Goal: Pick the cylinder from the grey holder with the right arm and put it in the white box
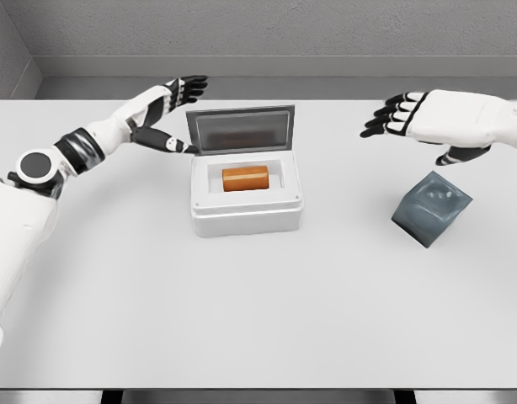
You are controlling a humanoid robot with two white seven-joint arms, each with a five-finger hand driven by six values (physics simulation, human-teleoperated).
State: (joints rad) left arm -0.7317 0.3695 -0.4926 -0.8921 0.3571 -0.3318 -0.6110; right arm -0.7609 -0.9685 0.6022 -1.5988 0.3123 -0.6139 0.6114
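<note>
The left robot hand reaches in over the pale desk with its fingers spread and relaxed, holding nothing; its thumb tip lies just beside the left edge of the box's raised lid, though whether it touches cannot be told. In the middle stands the white box, its grey-lined lid tilted up at the back. Inside its recess lies the orange cylinder on its side, lengthwise across the box. To the right, the grey holder rests tilted on the desk, one corner down, its hollow top face turned up toward the camera, with nothing visible in it. Above and just behind it hangs the right robot hand, palm down, fingers stretched out wide toward the left, grasping nothing and clear of the holder. No readable writing shows on any object.
</note>
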